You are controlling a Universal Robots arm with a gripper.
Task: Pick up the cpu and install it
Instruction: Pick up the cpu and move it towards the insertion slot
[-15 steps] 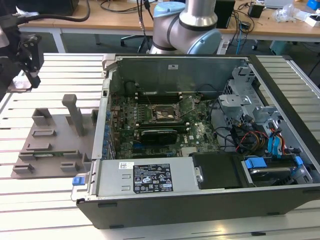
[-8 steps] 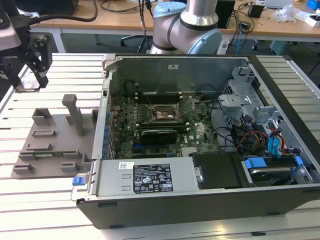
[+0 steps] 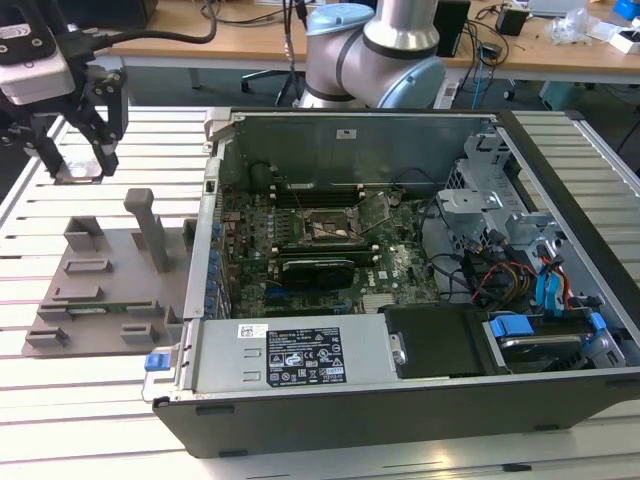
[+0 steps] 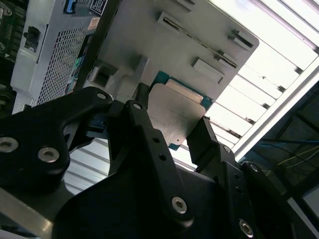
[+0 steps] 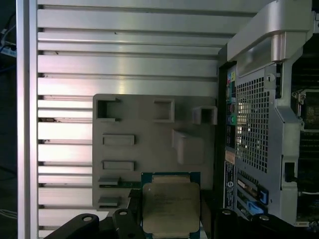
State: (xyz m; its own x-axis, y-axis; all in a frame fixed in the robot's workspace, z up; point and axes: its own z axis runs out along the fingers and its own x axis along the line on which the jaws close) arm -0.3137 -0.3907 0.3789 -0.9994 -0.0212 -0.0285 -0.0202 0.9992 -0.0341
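One small flat square cpu with a silver-grey metal top (image 3: pixel 78 172) is seen in the exterior view, clamped by the black two-fingered gripper (image 3: pixel 78 162). It is raised over the slatted aluminium table (image 3: pixel 80 420) at the exterior view's left, apart from the grey plastic tray (image 3: pixel 110 300) and well apart from the open black computer case (image 3: pixel 420 135). This view also supplies the motherboard socket (image 3: pixel 325 232), judged to be the destination. In the second wrist view the jaws are shown pressed against two opposite edges of the chip, contact too small to be confirmed from outside. An edge grip is judged to leave the underside free for seating. In the first wrist view the chip is looked down on, held level, with the tray beneath and the case's perforated rear panel (image 5: pixel 251 124) alongside, so alignment can be checked.
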